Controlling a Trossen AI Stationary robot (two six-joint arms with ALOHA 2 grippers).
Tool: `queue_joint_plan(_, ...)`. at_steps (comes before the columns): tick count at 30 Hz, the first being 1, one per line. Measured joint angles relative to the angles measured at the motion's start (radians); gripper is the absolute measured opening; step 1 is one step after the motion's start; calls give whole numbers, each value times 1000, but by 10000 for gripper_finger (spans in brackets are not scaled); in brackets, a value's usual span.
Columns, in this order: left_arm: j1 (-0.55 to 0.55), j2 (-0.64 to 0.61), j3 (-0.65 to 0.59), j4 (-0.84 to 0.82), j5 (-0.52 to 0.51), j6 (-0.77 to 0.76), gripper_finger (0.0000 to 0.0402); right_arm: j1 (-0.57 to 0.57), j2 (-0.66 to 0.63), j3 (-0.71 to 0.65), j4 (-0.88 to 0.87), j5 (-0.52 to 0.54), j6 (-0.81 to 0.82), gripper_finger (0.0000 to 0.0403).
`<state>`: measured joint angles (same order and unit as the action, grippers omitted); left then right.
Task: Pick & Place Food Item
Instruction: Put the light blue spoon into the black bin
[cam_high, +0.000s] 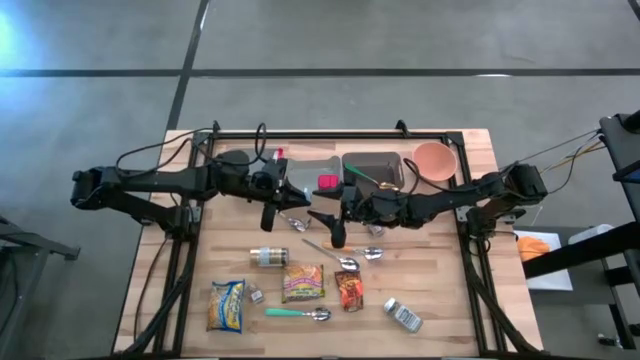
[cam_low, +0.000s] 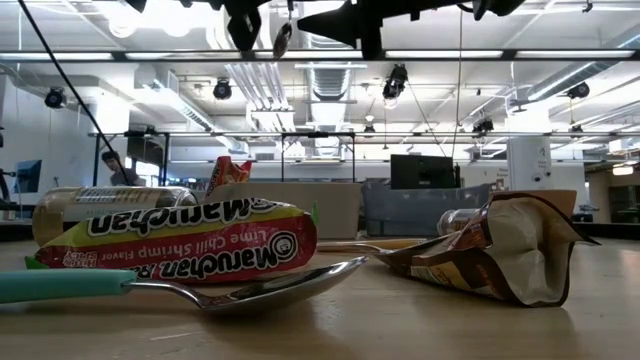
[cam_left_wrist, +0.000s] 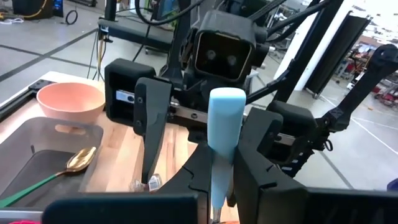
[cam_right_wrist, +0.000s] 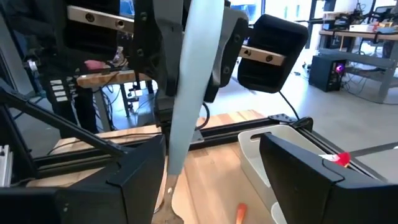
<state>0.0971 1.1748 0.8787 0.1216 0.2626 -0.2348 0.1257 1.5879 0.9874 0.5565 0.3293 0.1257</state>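
My left pincer (cam_high: 272, 208) and right pincer (cam_high: 330, 225) hang nose to nose above the middle of the counter (cam_high: 450, 300), very near each other. The main risk, as I judge it, is a fumbled handover. If my left pincer lets go before my right one has closed, the spoon (cam_left_wrist: 225, 124) will drop onto the cutlery lying below. The two pincers could also knock together, being this close.

My left pincer is clamped narrow on the spoon, whose pale blue handle stands upright between its fingers. My right pincer stands wide, and the handle passes between its fingers close to one of them. I cannot tell whether it touches, but nothing is gripped there.

The food is elsewhere. The noodle packet (cam_high: 302, 283) lies flat on the counter nearer the front edge, among other packets, with neither pincer on it.
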Motion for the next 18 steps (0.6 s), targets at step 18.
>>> queue_joint_plan(18, 0, 51, 1, 65, 4, 0, 29, -1, 0, 13, -9, -42, -25, 172)
